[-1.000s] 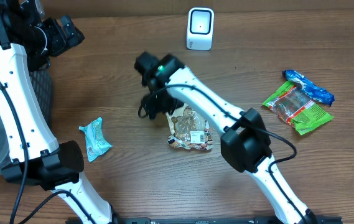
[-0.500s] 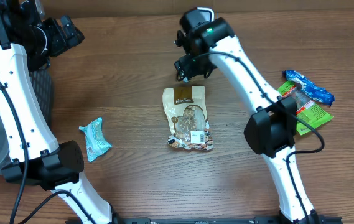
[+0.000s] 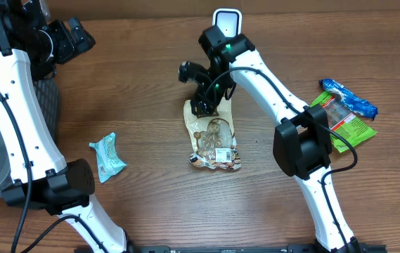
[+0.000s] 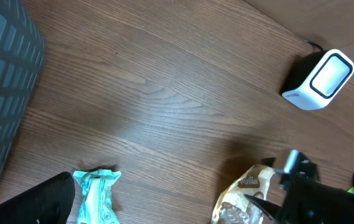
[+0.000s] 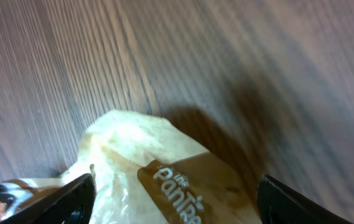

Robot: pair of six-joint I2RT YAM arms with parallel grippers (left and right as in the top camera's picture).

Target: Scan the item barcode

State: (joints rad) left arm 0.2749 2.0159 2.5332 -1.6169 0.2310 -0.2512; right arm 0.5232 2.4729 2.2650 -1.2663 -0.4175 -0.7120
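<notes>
The right gripper (image 5: 175, 199) stood open, its fingertips (image 5: 71, 198) flanking the far edge of a tan snack bag (image 5: 158, 155) on the wooden table (image 5: 164, 50).

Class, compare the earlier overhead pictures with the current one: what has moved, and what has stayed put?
The right pincer swung from the brown clear-windowed snack bag up towards the white box-shaped scanner. It then came back down over the bag's top edge, jaws open, gripping nothing. The bag, the scanner and the crumpled teal plastic packet stayed put.
</notes>
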